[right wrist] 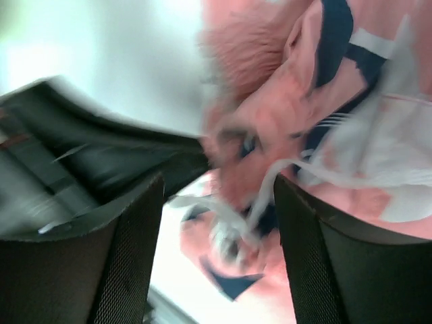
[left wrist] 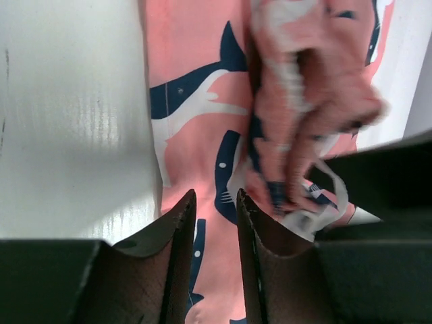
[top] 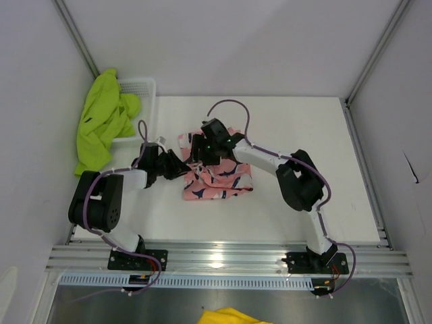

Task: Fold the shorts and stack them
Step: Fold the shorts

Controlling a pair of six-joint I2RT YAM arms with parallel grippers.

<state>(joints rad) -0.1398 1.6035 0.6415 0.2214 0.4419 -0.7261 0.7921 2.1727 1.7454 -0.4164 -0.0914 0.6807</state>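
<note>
Pink shorts (top: 223,179): lying on the table (top: 317,155), directly beneath both grippers.
Left gripper (left wrist: 214,196): jaws a narrow slit apart; flat shark-print cloth lies under its tips, with a bunched fold just beside them.
Right gripper (right wrist: 219,182): jaws wide; rumpled cloth and the white drawstring (right wrist: 337,177) sit between the fingers, unclamped.
Lime shorts (top: 101,125): draped over the white basket (top: 138,86), well apart from both grippers, beyond the left one.

The pink shorts (top: 223,182) bear navy-and-white sharks; the lime green shorts (top: 101,125) are plain.
</note>
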